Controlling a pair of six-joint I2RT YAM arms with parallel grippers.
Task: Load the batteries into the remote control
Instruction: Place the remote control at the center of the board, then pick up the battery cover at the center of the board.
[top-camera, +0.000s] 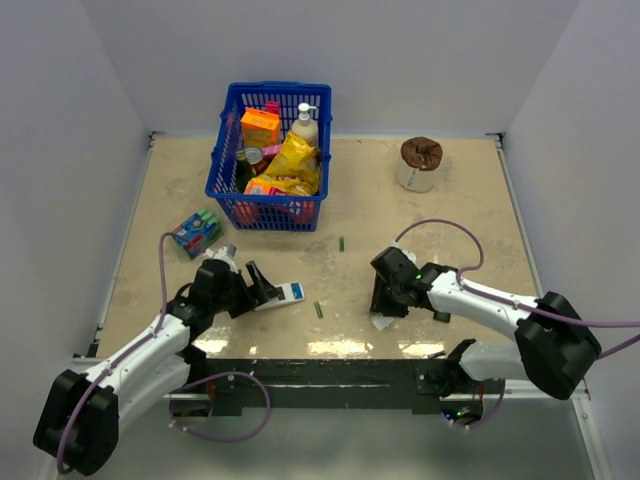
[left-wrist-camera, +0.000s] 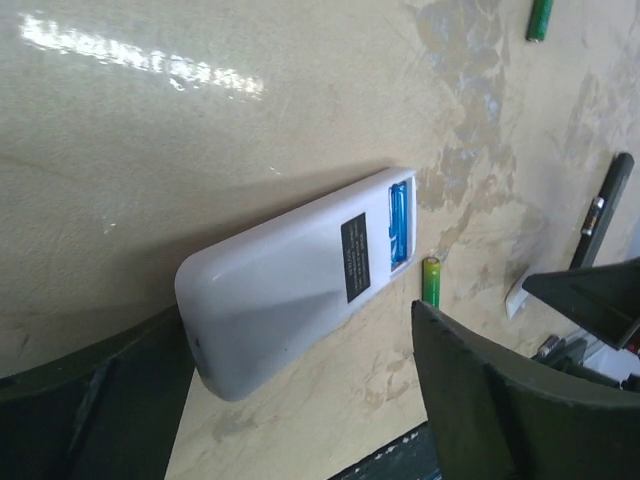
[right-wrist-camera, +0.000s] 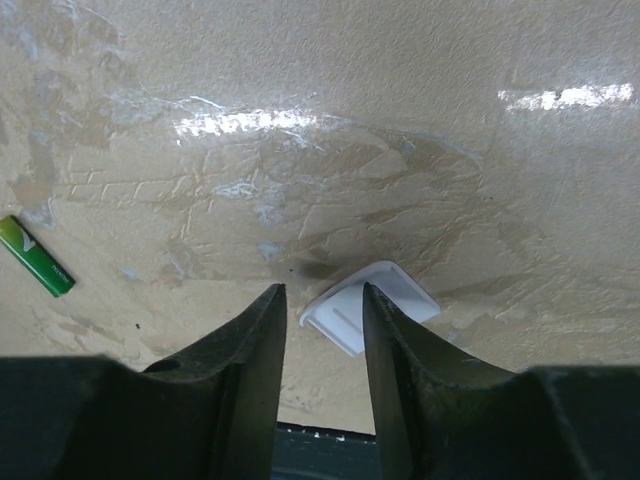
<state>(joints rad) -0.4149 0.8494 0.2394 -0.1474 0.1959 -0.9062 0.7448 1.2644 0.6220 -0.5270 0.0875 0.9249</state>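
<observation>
— Beige counter (top-camera: 440, 230) first: we have bare room across the middle and right, while the blue basket (top-camera: 265, 215) crowds the far side, left of centre.
— Our left claw (left-wrist-camera: 298, 315) stands spread wide, gripping nothing. The remote control (left-wrist-camera: 300, 280) lies flat between its jaws, toward the near edge, compartment up; we judge that's so cells can drop in.
— A blue cell (left-wrist-camera: 400, 222) already sits in that compartment.
— Our right claw (right-wrist-camera: 322, 300) hangs half-narrowed over the white cover piece (right-wrist-camera: 372, 305). A gap shows; whether it touches, we cannot tell.
— Smallest: one green battery (left-wrist-camera: 431, 281) just beside the remote, another (left-wrist-camera: 539, 18) farther out with open counter around it.
</observation>
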